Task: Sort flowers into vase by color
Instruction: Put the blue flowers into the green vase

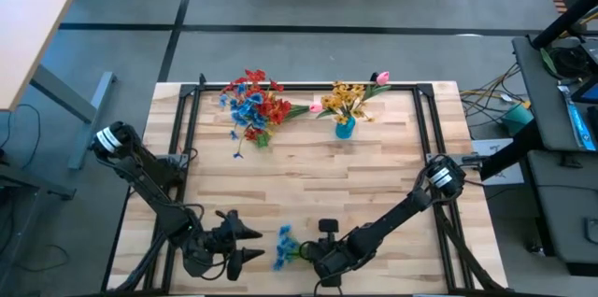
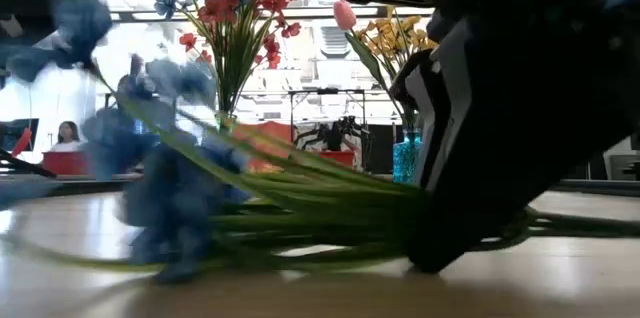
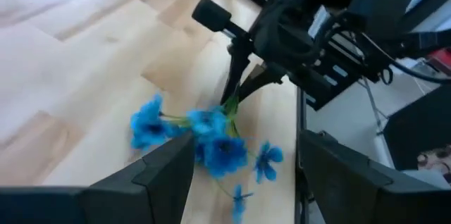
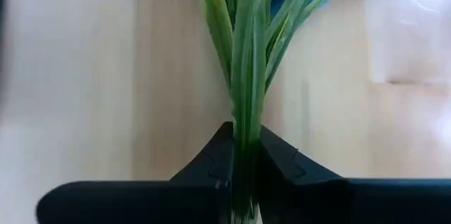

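A blue flower spray (image 1: 284, 241) lies near the table's near edge, between my two grippers; its blooms (image 3: 208, 143) point toward my left gripper and its green stems (image 4: 246, 55) toward my right. My right gripper (image 4: 245, 160) is shut on the stems. My left gripper (image 3: 246, 182) is open and stands just left of the blooms (image 1: 257, 245), touching nothing. At the far side, red and blue flowers (image 1: 254, 103) stand in one bunch. Yellow flowers with pink buds (image 1: 348, 99) stand in a blue vase (image 1: 345, 130). My right gripper pinches the blue spray's bundle of green stems (image 4: 244, 136) between its two fingers, near the stem end. The fingers come from the table's right, slanting down, and cross the stems steeply. The spray stretches leftward low over the table, and its blooms (image 2: 160, 238) reach down to the table top.
A dark metal frame (image 1: 308, 86) runs around the wooden table top (image 1: 318, 176). The two flower bunches stand by the far edge. Bare wood lies between them and my grippers. Beyond the table a person (image 2: 68, 134) sits in the room.
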